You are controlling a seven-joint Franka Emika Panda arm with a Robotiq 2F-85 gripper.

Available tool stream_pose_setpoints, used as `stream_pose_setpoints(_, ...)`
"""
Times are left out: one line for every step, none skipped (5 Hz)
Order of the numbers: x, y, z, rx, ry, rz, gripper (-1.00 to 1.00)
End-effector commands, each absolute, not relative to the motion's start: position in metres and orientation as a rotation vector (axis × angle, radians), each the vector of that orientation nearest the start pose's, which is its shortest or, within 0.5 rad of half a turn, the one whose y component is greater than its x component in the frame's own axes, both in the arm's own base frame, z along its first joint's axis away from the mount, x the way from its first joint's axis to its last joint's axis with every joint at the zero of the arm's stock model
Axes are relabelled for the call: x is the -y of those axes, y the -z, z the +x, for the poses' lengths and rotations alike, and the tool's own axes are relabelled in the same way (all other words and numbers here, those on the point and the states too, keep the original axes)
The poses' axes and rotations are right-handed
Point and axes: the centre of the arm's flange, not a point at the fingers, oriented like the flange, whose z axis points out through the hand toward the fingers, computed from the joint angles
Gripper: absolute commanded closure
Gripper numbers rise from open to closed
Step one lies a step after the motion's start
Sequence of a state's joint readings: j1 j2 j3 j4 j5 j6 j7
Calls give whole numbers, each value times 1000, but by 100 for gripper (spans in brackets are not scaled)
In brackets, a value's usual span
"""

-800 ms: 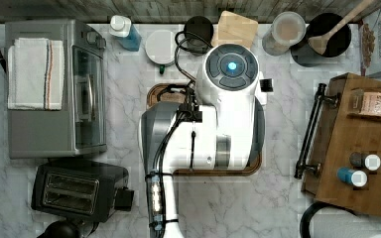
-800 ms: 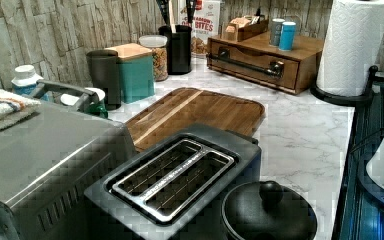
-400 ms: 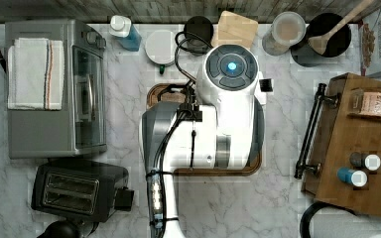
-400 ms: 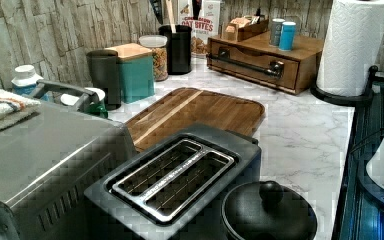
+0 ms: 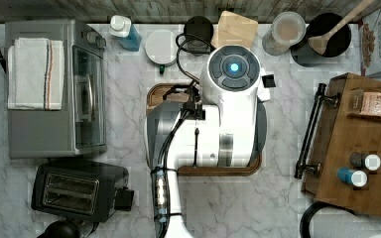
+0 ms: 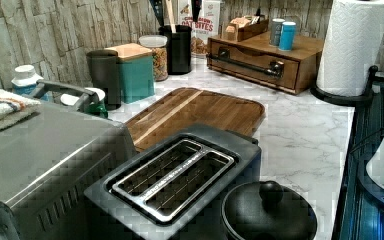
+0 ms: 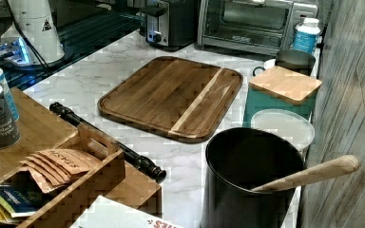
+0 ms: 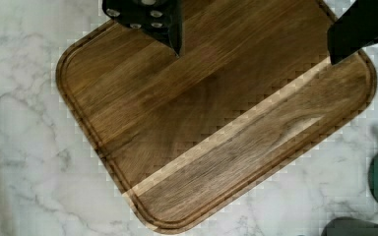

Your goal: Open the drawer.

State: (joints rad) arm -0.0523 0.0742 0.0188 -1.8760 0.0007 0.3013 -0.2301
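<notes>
End effector (image 8: 253,44) fingers spread wide

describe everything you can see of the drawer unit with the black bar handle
The drawer is a medium-brown wooden box standing on the marble counter by the wall, at the top view's right. A slim black metal bar handle runs across its front on two end mounts. The front looks flush, so it appears shut. On its flat top stand two small canisters and a wooden caddy of packets. A paper towel roll stands beside it. Nothing touches the handle.
</notes>
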Motion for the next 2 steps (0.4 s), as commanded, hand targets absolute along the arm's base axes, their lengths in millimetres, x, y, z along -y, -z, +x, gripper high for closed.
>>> stream_pose_setpoints(159, -440, 577, -755, 35, -3113, -100)
stream_pose_setpoints(187, -428, 581, -723, 62, -3123, -100)
